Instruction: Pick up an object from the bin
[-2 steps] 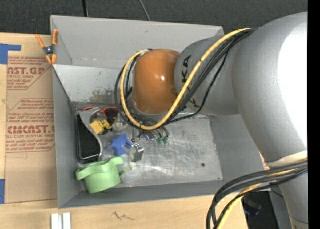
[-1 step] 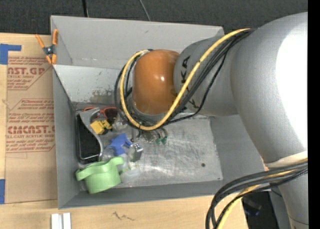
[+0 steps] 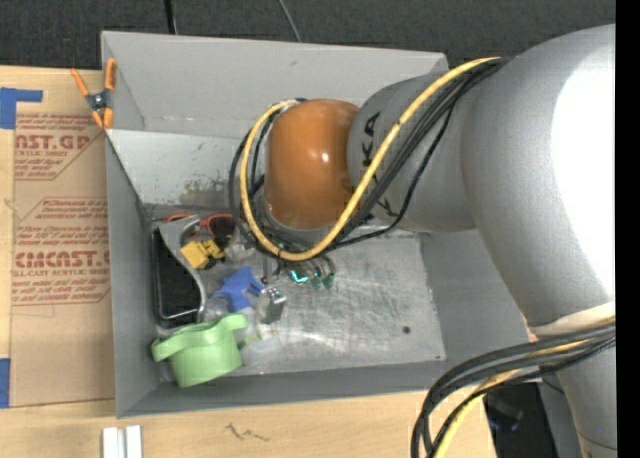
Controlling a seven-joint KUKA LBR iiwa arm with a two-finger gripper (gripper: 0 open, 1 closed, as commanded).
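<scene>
The gripper point(image 3: 274, 288), released or clenched I cannot tell, hangs just right of a small blue piece point(image 3: 238, 289) above the green cup point(image 3: 200, 351) at the bin's point(image 3: 390, 296) left.

A pale green round piece point(image 3: 200, 351) is set against the grey bin point(image 3: 300, 76), whose floor is flecked with dark specks. Just above the green piece a blue piece point(image 3: 236, 291) is seen, to its upper left a glossy black slab point(image 3: 175, 281), beyond that a yellow-and-red bit point(image 3: 203, 251) — and further up, the arm's orange cover point(image 3: 305, 171), ringed by yellow and black cables point(image 3: 350, 201).
</scene>
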